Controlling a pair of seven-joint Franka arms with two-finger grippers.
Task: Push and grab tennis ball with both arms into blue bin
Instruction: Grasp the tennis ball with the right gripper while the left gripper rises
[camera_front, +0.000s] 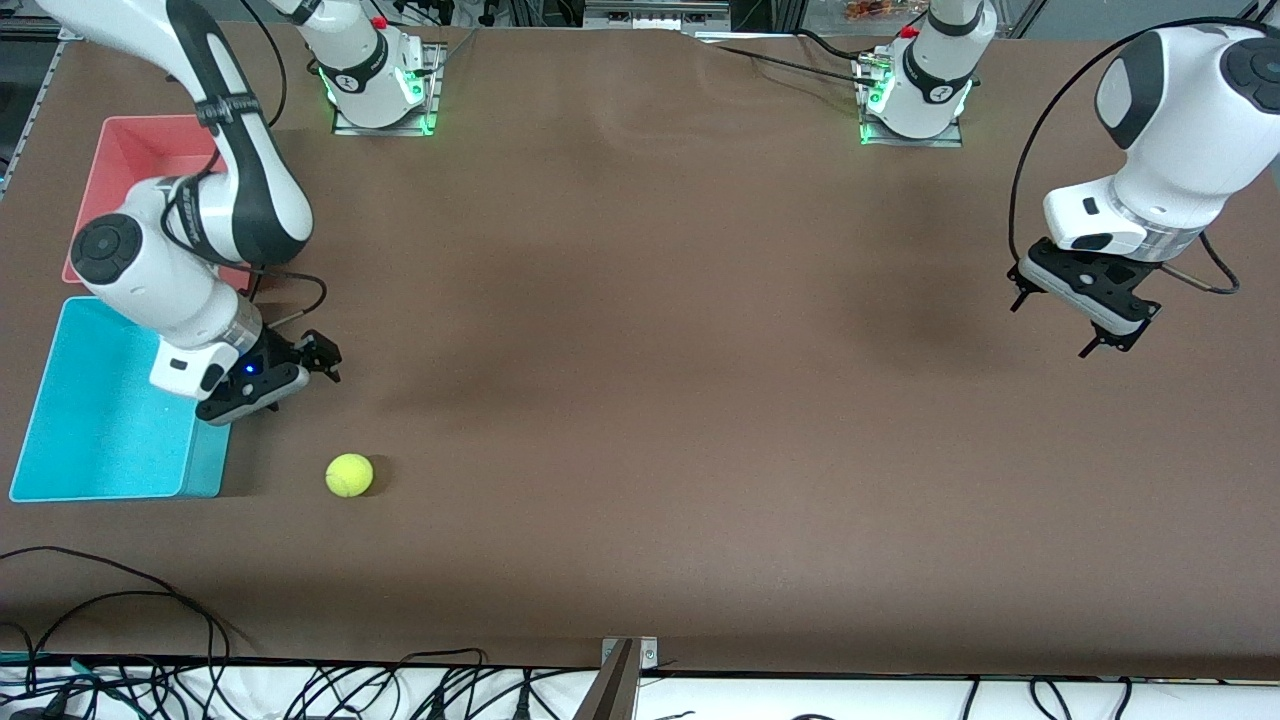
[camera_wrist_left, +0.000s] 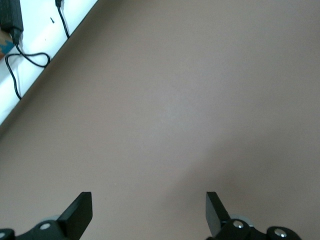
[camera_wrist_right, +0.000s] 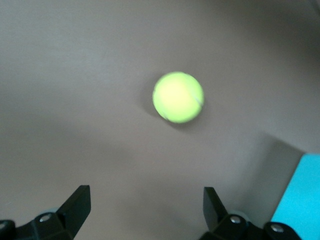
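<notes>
**Q:** Front view, lower left of the frame: where does the tennis ball (camera_front: 349, 475) lie relative to the two tools?

**A:** It rests on the bare table (camera_front: 640, 400), just beside the blue bin (camera_front: 100, 420) and outside it, near the bin's lower corner. The right gripper (camera_front: 268, 385) hangs over the table at the bin's edge, above the ball in the frame, so the ball lies nearer to the front camera than the spot under that gripper. Its jaws are spread apart and hold nothing. In the right wrist view the ball (camera_wrist_right: 178, 97) sits ahead of the parted fingertips (camera_wrist_right: 77, 200), with a corner of the bin (camera_wrist_right: 305, 200) at the lower right of that frame.

**Q:** And the other arm?

**A:** The left gripper (camera_front: 1085, 320) waits at the right of the frame, well apart from the ball, jaws likewise spread and empty; its wrist view shows the table (camera_wrist_left: 170, 100) and, past its edge, a white surface with black cables.

**Q:** Which arm is better placed?

**A:** Judged from this layout, the right arm. A round ball has no long axis, so any approach angle serves; the bin lies just beside the ball, toward the right arm's end of the table.
</notes>
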